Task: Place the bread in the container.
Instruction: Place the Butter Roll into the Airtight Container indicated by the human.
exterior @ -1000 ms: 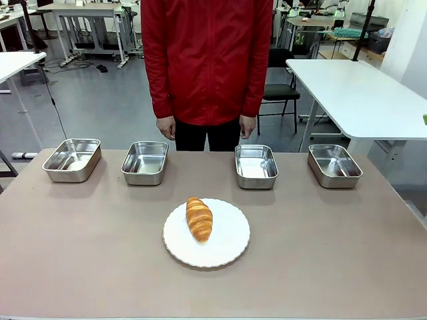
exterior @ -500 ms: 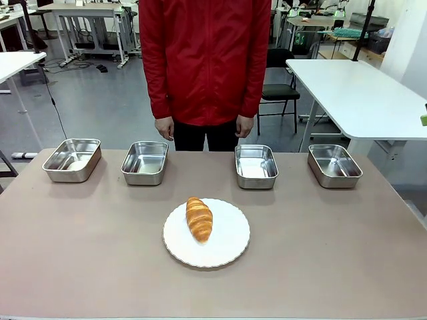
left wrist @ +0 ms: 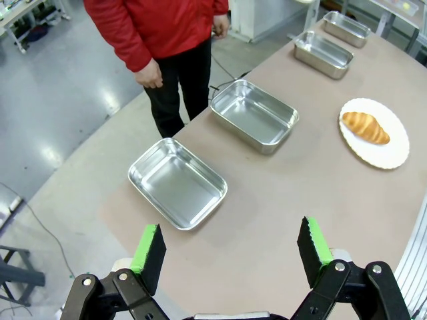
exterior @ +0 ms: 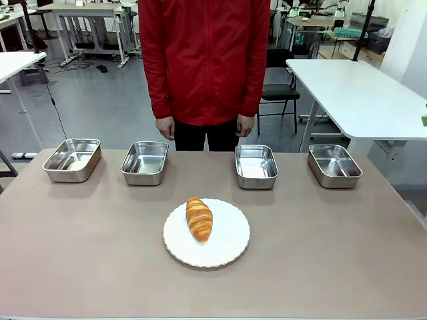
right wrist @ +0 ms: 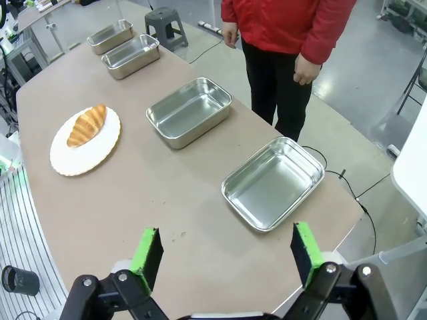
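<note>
White plate, near centre: bread lies on its left half. Far row of four steel pans, all empty: far-left pan, left-centre pan, right-centre pan, far-right pan. Brown table. Person in red stands at its far edge. White table to the far right. Left gripper and right gripper: jaws wide, holding nothing.

bread: golden-brown with ridges
pans: shiny silver
plate: white
table: taupe
your pads: green
person's jacket: red
</note>
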Action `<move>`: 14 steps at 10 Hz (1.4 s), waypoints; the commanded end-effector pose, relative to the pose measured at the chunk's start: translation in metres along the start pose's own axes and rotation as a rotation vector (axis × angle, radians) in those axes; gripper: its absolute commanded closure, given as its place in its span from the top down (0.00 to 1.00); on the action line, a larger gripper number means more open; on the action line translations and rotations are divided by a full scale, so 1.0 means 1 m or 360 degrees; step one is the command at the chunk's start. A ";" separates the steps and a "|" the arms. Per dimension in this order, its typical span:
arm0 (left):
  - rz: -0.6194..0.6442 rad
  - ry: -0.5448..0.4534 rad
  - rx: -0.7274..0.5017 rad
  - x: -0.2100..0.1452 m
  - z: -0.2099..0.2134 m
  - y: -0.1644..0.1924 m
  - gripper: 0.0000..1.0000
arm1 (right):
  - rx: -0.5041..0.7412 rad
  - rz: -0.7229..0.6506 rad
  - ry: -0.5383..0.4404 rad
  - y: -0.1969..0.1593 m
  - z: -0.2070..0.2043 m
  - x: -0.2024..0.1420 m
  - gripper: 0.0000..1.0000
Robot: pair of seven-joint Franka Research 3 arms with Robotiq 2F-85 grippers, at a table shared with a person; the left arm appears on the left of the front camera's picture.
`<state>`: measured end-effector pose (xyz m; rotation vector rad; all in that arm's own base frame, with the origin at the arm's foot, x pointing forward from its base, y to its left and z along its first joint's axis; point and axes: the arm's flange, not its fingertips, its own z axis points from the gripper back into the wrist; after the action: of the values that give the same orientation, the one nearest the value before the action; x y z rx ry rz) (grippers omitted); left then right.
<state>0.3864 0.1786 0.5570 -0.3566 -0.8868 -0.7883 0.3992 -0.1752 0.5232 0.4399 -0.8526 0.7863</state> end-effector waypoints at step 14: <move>0.0002 -0.0006 0.0001 -0.001 0.001 0.000 1.00 | 0.0004 0.0005 -0.0024 0.000 -0.001 -0.001 1.00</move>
<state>0.3864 0.1787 0.5570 -0.3565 -0.8868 -0.7882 0.3988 -0.1754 0.5231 0.4411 -0.8520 0.7861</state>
